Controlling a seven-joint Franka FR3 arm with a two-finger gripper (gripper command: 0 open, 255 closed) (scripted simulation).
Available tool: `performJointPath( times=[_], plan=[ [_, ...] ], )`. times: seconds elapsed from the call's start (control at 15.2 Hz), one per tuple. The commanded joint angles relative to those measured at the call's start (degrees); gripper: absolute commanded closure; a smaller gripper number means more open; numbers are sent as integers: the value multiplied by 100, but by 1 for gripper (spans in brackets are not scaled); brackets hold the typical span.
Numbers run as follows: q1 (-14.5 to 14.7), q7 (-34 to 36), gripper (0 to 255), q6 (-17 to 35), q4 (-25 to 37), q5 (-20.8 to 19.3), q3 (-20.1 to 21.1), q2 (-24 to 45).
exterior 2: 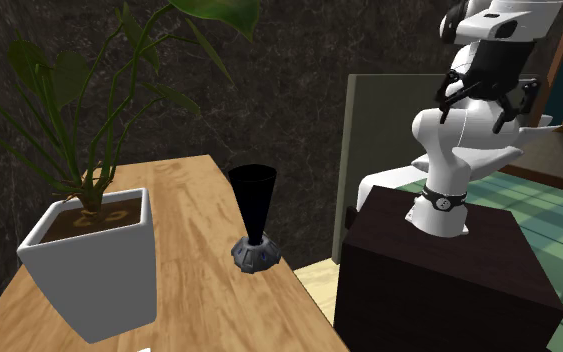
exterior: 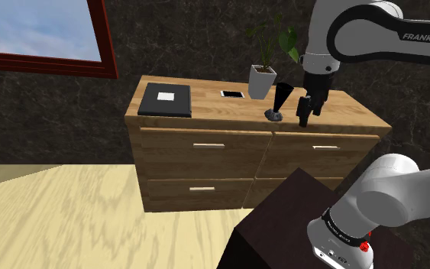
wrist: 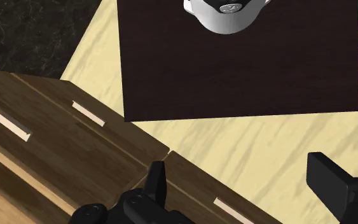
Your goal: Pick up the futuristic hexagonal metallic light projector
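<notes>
**Gripper.** The black gripper [exterior: 305,115] hangs from the white arm [exterior: 358,27] above the right end of the tabletop [exterior: 205,107], as seen in the shoulder view. In the wrist view, the gripper [wrist: 238,170] has its fingers [wrist: 157,181] spread wide apart with nothing between them. Past them appear the dresser [wrist: 63,159] front with its pale drawer handles [wrist: 87,113], the light wood floor [wrist: 266,146] and the dark top of the stand [wrist: 234,70].

**Task object.** The light projector [exterior: 276,103] stands upright on the tabletop near its front edge. It is a black cone that widens upward, seated on a grey faceted base. In the shoulder view it is just to the left of the gripper and not touching it. In the second exterior view the light projector [exterior 2: 254,225] stands apart from the white planter [exterior 2: 94,270], closer to the tabletop [exterior 2: 199,290] edge that faces the stand [exterior 2: 439,280].

**Other items.**
- The white planter [exterior: 261,81] holds a green plant [exterior: 274,38] and sits behind the light projector.
- A phone [exterior: 232,94] lies flat, left of the planter in the shoulder view.
- A flat black case [exterior: 165,100] with a white label lies at the tabletop's left end in the shoulder view.
- A red-framed window [exterior: 41,30] is set in the dark stone wall [exterior: 167,38].
</notes>
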Motion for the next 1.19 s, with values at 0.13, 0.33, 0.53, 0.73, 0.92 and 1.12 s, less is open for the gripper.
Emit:
performJointPath(
  times=[0.13, 0.33, 0.53, 0.73, 0.92, 1.12],
  plan=[
    [9, -642, 0, 123, -52, -289, -335, -39],
    [30, -1594, 0, 356, -49, -701, -849, 11],
    [72, -2534, 0, 639, 51, -1057, -1366, 189],
    [145, -3468, 0, 958, 248, -1326, -1875, 488],
    [272, -4399, 0, 1294, 537, -1485, -2382, 895],
    [449, -5347, 0, 1629, 913, -1508, -2882, 1397]
  ],
)
